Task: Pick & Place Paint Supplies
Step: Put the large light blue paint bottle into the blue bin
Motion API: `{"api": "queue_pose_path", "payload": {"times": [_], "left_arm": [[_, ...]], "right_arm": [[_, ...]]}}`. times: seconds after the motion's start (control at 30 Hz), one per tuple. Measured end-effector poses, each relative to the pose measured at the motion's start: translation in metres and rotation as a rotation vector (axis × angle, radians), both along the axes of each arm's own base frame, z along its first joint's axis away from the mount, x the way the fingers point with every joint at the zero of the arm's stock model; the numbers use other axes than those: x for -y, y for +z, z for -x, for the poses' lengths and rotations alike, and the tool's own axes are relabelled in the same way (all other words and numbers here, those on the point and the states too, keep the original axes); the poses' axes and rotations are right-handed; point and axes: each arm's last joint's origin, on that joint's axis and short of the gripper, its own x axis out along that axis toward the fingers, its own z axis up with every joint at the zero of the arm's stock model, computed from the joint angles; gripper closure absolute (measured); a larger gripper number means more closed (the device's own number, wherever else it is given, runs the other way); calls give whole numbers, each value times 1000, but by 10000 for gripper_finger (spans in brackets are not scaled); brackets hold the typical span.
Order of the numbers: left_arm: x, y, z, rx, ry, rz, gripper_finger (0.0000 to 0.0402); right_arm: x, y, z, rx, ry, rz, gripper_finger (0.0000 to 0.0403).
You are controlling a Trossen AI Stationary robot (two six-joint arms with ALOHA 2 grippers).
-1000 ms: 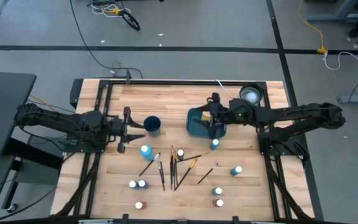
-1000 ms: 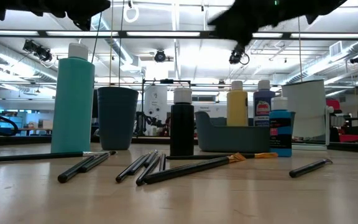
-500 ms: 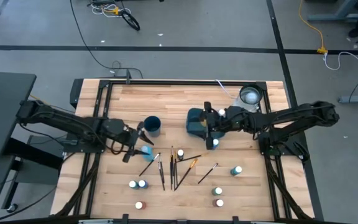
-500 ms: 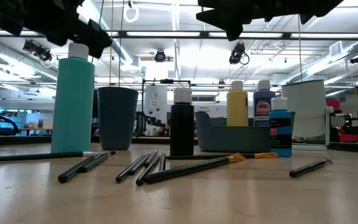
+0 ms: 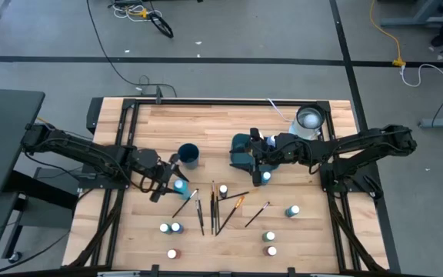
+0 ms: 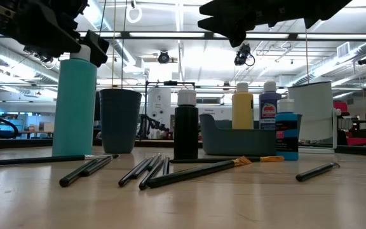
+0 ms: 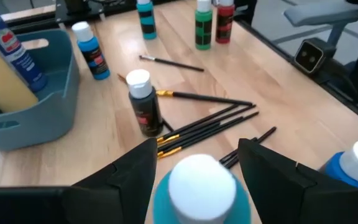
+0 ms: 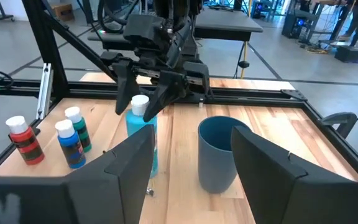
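Note:
A tall teal bottle with a white cap stands upright on the table, just on the near side of a dark blue cup. My left gripper is open, one finger on each side of that cap; no touch shows. My right gripper is open and holds nothing; it hovers over the blue bin, facing the table's left. Several dark-handled brushes lie flat mid-table beside a black bottle. A small blue bottle stands by the bin.
The bin holds a yellow and a blue bottle. A metal cup stands at the far right. Small bottles stand toward the near edge: two at the left, a red one, a pair and a teal one on the right.
My left gripper has moved toward the table's right and near edge and come down around the teal bottle's cap, staying open. My right gripper has shifted a little toward the table's left, over the bin. No bottle or brush has moved.

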Motion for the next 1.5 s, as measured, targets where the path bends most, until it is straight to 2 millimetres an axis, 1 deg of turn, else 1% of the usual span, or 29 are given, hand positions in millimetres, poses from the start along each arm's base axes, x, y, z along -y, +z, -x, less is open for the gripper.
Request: {"api": "queue_pose_path", "payload": {"times": [0.13, 0.3, 0.47, 0.57, 0.7, 0.77, 0.83, 0.93, 1.0, 1.13, 1.2, 1.3, 1.4, 1.5], "left_arm": [[0, -1, 0, -6, -5, -11, 211], [0, 1, -1, 15, 8, -24, 279], [-4, 12, -6, 114, 157, -35, 279], [-5, 28, -10, 149, 246, 2, 279], [-4, 67, -17, 261, 239, 58, 279], [-3, 85, -21, 305, 237, 57, 278], [-4, 101, -27, 346, 273, 48, 277], [-9, 118, -43, 371, 356, 33, 278], [-14, 122, -59, 358, 387, 17, 278], [-28, 120, -94, 295, 418, 33, 277], [-37, 117, -112, 273, 423, 31, 276], [-52, 112, -137, 258, 437, 9, 278], [-70, 104, -160, 233, 475, 22, 278], [-87, 89, -177, 189, 543, 43, 277]], "right_arm": [[-4, -1, 0, -6, 16, 25, 188], [-10, -3, 6, -75, 45, 55, 188], [-15, 2, 21, -139, 46, 13, 188], [-15, 9, 34, -172, -8, 28, 188], [-15, 15, 54, -232, -90, 66, 188], [-15, 17, 64, -262, -107, 77, 188], [-15, 17, 70, -298, -106, 84, 188], [-16, 13, 74, -329, -102, 94, 188], [-16, 3, 76, -334, -95, 115, 188], [-15, -24, 83, -330, -109, 115, 188], [-14, -31, 88, -311, -107, 146, 188], [-11, -29, 95, -255, -150, 173, 188], [-9, -25, 104, -235, -205, 179, 188], [-8, -20, 113, -209, -205, 174, 188]]}}
